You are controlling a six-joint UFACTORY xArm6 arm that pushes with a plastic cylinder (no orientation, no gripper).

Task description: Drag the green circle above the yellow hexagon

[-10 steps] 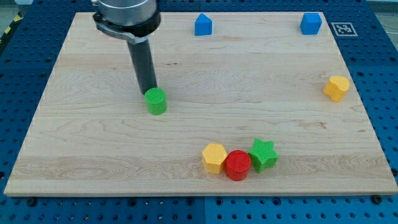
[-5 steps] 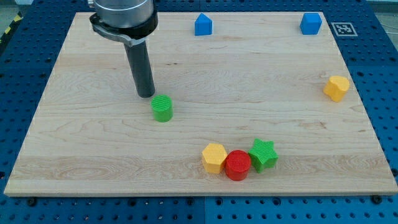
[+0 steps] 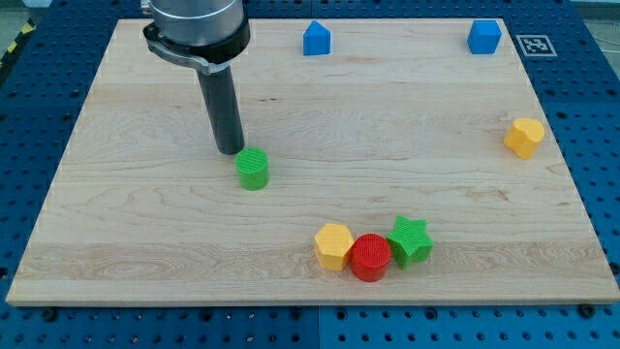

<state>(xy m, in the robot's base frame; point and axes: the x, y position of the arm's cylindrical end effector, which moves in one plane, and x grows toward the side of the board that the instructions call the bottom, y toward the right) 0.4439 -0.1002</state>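
Note:
The green circle (image 3: 253,169) stands left of the board's middle. My tip (image 3: 231,151) is just up and left of it, very close; I cannot tell if they touch. The yellow hexagon (image 3: 334,245) lies near the view's bottom, down and to the right of the green circle. It touches a red circle (image 3: 370,257), which touches a green star (image 3: 410,240).
A blue house-shaped block (image 3: 317,39) sits at the view's top centre. A blue cube (image 3: 484,36) sits at the top right. Another yellow block (image 3: 524,137) lies near the right edge. The wooden board (image 3: 116,233) rests on a blue pegboard.
The green circle slid down and to the right early on, then stayed put. My tip backed off a little, then moved slightly right toward it.

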